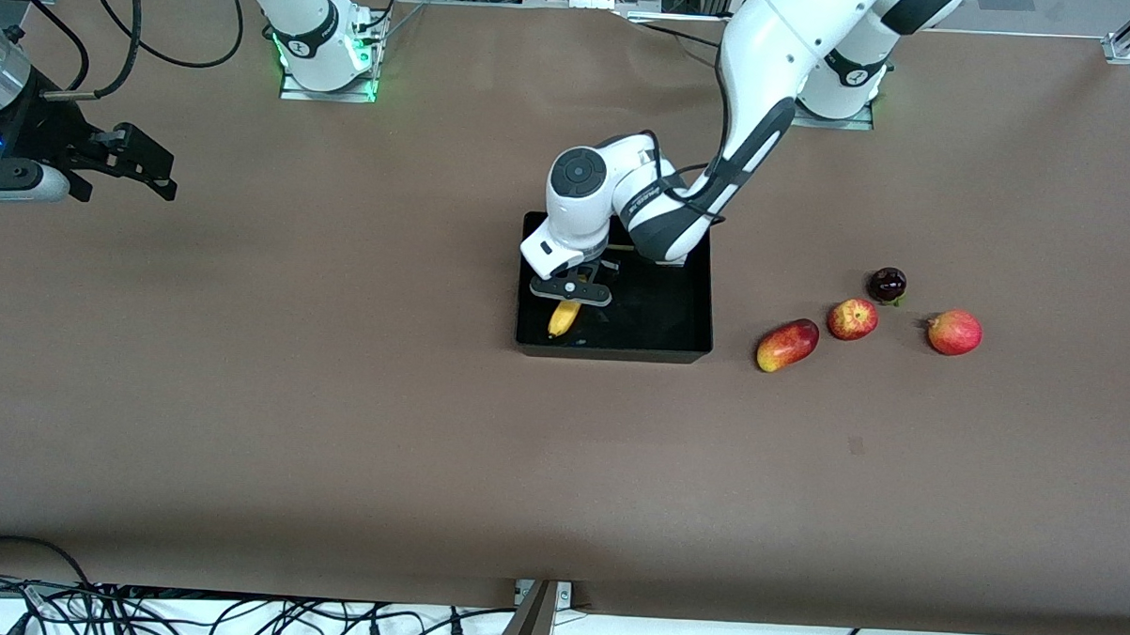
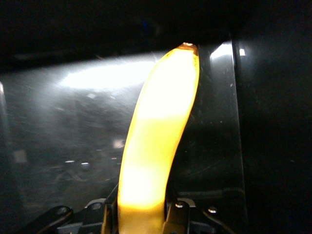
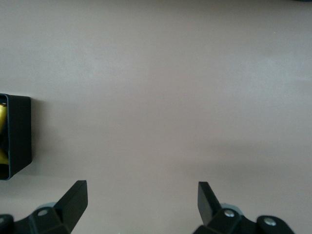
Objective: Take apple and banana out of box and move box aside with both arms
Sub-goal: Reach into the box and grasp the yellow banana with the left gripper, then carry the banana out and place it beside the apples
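Your left gripper (image 1: pixel 570 297) is down inside the box (image 1: pixel 677 345), and its fingers have closed across the banana (image 1: pixel 563 318), gripping it around the middle. The banana rests on the box floor close to the wall toward the right arm's end of the counter (image 1: pixel 336 422); its long axis runs out toward the front camera, with one tip pointing at the box's front wall. In the left wrist view the banana (image 2: pixel 156 146) stretches away from between the fingers (image 2: pixel 178 214) with a gentle curve, its dark tip close to the wall, so you'll likely want a straight lift to clear the rim before carrying it sideways. The apple (image 1: pixel 853 319) already sits out on the counter toward the left arm's end, between an oblong red-yellow fruit (image 1: pixel 788 345) and a redder round fruit (image 1: pixel 954 332), with a dark fruit (image 1: pixel 888 285) just beside it. Your right gripper (image 1: pixel 143 166) waits with its fingers spread wide and empty, over bare counter well apart from the box, whose corner (image 3: pixel 19 136) shows at the edge of the right wrist view.
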Available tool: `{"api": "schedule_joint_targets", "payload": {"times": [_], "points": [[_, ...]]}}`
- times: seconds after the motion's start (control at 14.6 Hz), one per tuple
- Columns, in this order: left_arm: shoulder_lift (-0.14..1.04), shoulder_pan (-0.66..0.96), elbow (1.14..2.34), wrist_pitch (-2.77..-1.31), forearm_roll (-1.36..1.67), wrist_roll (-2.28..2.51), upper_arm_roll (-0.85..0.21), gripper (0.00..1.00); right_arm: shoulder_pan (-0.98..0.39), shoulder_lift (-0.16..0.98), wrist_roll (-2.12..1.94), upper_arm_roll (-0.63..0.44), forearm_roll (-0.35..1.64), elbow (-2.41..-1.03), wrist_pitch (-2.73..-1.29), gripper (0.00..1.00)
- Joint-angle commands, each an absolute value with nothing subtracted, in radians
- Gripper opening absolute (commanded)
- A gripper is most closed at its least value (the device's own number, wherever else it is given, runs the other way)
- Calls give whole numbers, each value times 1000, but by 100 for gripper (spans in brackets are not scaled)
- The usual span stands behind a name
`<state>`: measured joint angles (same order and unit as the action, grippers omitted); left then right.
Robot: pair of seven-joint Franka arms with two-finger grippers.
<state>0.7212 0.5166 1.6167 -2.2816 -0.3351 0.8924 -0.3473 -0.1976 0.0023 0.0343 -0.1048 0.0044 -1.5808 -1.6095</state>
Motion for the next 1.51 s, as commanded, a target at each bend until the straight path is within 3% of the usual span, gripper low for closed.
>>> {"api": "schedule_joint_targets", "payload": {"times": [0.0,0.48,0.69,1.1,1.3,1.44], "points": [[621,463,1631,-2215,-290,847,-388,5,-189,6,25,-100,-6,-1565,-1595,100],[463,143,1629,-1900,-161,305,-439,7,-189,6,25,-100,-6,-1565,-1595,100],[472,-47,1585,-1821,-169,-22,-434,9,-190,6,25,-100,-6,-1565,-1595,100],[577,-224,1536,-1830,-317,-459,-390,9,-189,6,25,-100,-6,-1565,-1595,100],[638,-296,1537,-1919,-382,-611,-388,10,-190,6,25,-98,-6,-1565,-1595,100],[702,-357,1539,-1986,-448,-743,-390,16,-189,6,25,-100,-6,-1565,-1595,100]]}}
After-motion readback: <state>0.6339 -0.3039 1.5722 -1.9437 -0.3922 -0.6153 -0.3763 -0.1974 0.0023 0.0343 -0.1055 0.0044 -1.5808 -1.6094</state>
